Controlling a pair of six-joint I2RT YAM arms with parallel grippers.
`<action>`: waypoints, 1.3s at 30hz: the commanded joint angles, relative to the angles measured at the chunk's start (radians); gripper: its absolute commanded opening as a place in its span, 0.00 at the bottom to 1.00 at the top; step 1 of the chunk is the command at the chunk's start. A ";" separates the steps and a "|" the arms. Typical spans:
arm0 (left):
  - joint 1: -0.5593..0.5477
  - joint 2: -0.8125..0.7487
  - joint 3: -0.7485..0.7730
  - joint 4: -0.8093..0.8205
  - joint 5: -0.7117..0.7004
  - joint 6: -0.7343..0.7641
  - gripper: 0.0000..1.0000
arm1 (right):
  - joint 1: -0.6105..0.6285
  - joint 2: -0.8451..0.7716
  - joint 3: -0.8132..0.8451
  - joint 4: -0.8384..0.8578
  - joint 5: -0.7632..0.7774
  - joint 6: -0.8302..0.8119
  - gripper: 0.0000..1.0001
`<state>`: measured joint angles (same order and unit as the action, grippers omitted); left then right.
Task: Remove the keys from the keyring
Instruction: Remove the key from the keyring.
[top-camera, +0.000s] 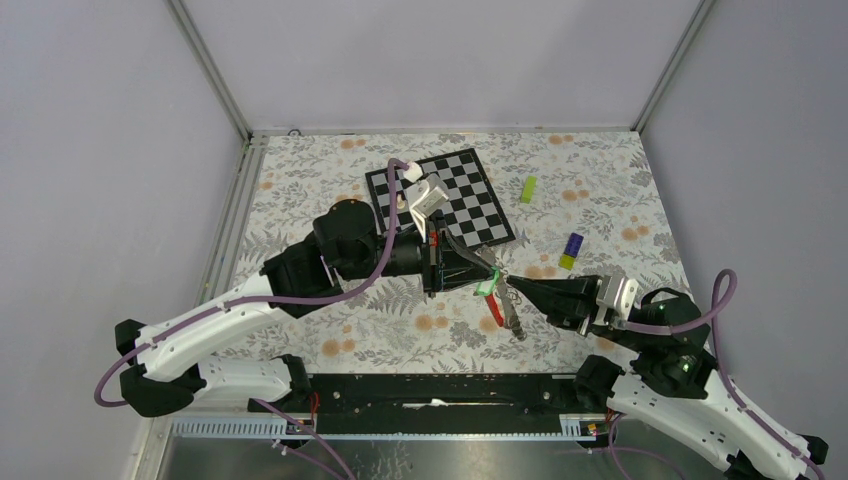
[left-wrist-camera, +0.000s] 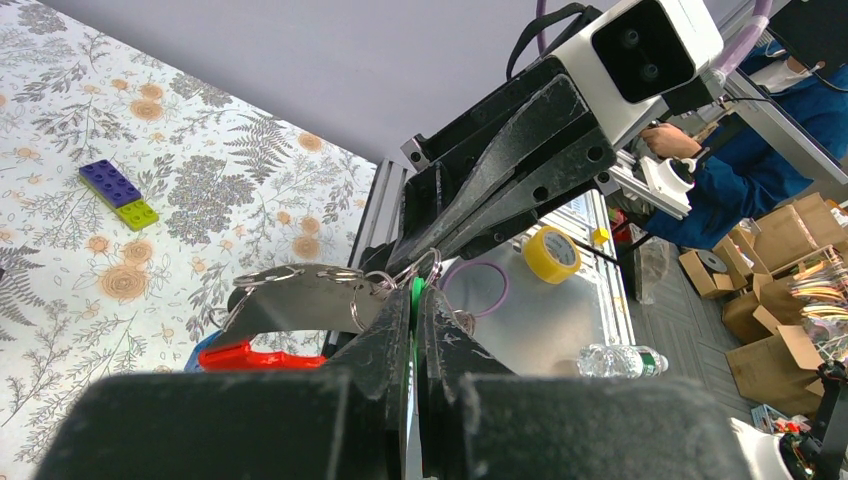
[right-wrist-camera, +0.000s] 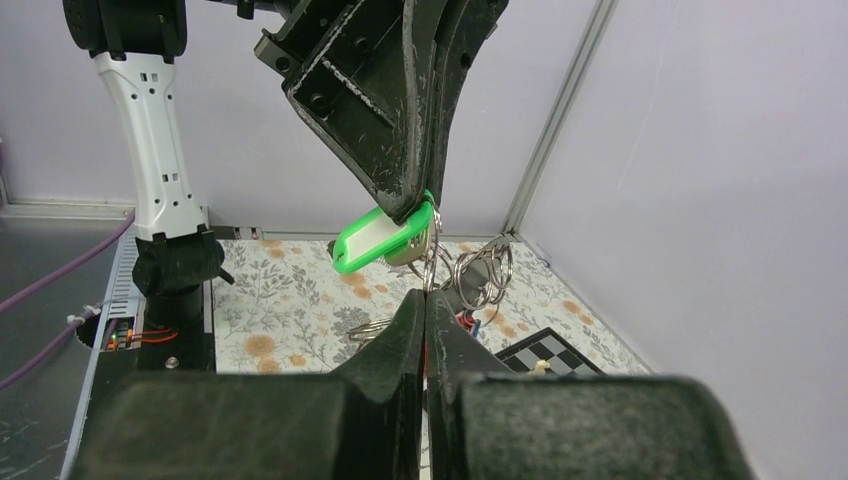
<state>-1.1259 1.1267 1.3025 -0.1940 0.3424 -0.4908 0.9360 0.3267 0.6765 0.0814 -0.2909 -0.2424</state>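
Observation:
My left gripper (top-camera: 488, 279) is shut on the green key (right-wrist-camera: 384, 241) tag, which shows as a green sliver between its jaws (left-wrist-camera: 415, 297). From that tag hang the keyring's silvery loops (right-wrist-camera: 484, 274), held above the floral table. A red strap (left-wrist-camera: 250, 355) dangles below them, also seen from above (top-camera: 493, 311). My right gripper (right-wrist-camera: 427, 296) meets the bunch from the right, its tips (top-camera: 516, 288) closed on a thin loop of the keyring just under the green tag. A silver key hangs below the loops, beside the red strap.
A small chessboard (top-camera: 470, 195) lies behind the left arm. A lime-green block (top-camera: 528, 188) and a purple-and-yellow block (top-camera: 571, 250) lie to the right of it. A yellow tape roll (left-wrist-camera: 552, 253) and a water bottle (left-wrist-camera: 620, 360) sit beyond the table's near rail.

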 joint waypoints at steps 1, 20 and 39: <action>0.003 -0.031 0.019 0.059 -0.011 -0.006 0.00 | 0.004 -0.015 0.013 0.042 0.015 0.004 0.00; 0.012 -0.033 0.007 0.066 -0.033 -0.020 0.00 | 0.005 -0.089 -0.019 0.160 -0.032 0.015 0.00; 0.017 -0.024 0.013 0.068 -0.017 -0.022 0.00 | 0.004 -0.101 -0.027 0.179 0.013 0.012 0.00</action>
<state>-1.1145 1.1244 1.3006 -0.1860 0.3344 -0.5064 0.9360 0.2440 0.6491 0.1932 -0.3237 -0.2306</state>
